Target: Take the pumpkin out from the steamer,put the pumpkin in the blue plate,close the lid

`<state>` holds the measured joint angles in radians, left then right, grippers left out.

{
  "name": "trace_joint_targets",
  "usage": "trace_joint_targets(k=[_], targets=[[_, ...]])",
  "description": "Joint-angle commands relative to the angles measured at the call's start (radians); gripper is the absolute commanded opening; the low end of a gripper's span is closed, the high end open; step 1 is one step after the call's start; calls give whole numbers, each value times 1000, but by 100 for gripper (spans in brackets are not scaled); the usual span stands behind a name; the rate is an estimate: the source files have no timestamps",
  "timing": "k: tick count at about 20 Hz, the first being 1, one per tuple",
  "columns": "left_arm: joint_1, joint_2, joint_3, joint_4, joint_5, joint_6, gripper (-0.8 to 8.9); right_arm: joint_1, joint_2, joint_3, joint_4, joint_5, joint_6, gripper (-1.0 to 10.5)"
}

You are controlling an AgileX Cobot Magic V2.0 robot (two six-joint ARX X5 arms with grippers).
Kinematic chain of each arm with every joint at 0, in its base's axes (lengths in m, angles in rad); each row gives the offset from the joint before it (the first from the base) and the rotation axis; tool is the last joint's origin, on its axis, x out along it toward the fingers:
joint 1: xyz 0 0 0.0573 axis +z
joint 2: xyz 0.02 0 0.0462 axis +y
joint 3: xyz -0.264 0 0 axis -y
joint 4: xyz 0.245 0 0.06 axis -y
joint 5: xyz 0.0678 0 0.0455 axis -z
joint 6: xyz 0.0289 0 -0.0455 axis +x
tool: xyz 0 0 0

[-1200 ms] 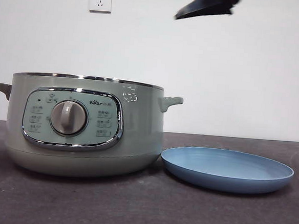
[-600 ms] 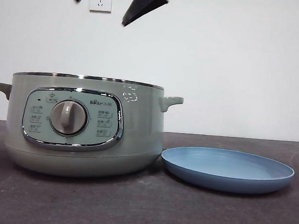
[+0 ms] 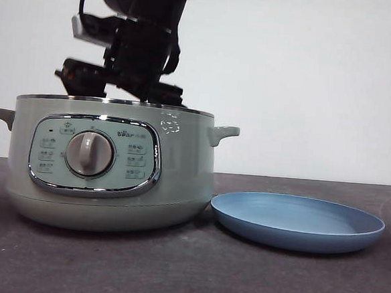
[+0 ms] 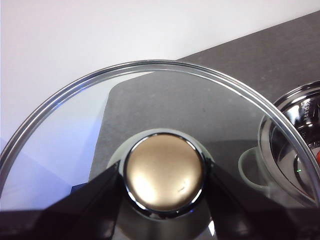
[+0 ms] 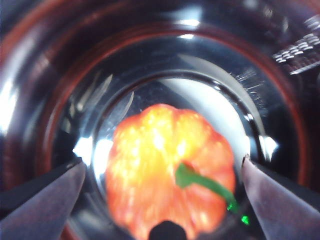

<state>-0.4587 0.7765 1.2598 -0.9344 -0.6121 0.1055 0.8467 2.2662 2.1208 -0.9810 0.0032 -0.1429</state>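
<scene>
My left pincer is gripping the knob of the lid, one jaw on each side of the knob at 9 and 3 o'clock, and I am holding the glass off the pot, out to the side; past its steel rim I am seeing one handle of the steamer and a slice of its shiny inside.

In the front view the steamer is standing open on the bench, with the blue plate lying empty just beside it at its 3 o'clock. My right arm is reaching down into the pot from 12 o'clock.

My right pincer is spread wide, holding nothing, and the pumpkin is sitting on the pot's floor directly between the two jaws, one at its 9 o'clock, one at its 3. Its green stem is trailing toward 4 o'clock. I judge the right arm is the one placed for the pick: the squat body is lying squarely in the gap, so closing across its width should catch it, though the stem may foul the 3 o'clock jaw.
</scene>
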Motion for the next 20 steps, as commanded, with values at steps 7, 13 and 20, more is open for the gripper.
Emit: trace_joint_targets(k=[7,13,20], targets=[[0,-12,5,13,-9,12,-9,1,24,1,15,3,-5,-11],[0,-11,5,52,47,12,-9,-32,-179,1,-89,3,3,-11],[0,-7,5,156,125,12,-9,-285,-438,-13,-393,3,127,-12]])
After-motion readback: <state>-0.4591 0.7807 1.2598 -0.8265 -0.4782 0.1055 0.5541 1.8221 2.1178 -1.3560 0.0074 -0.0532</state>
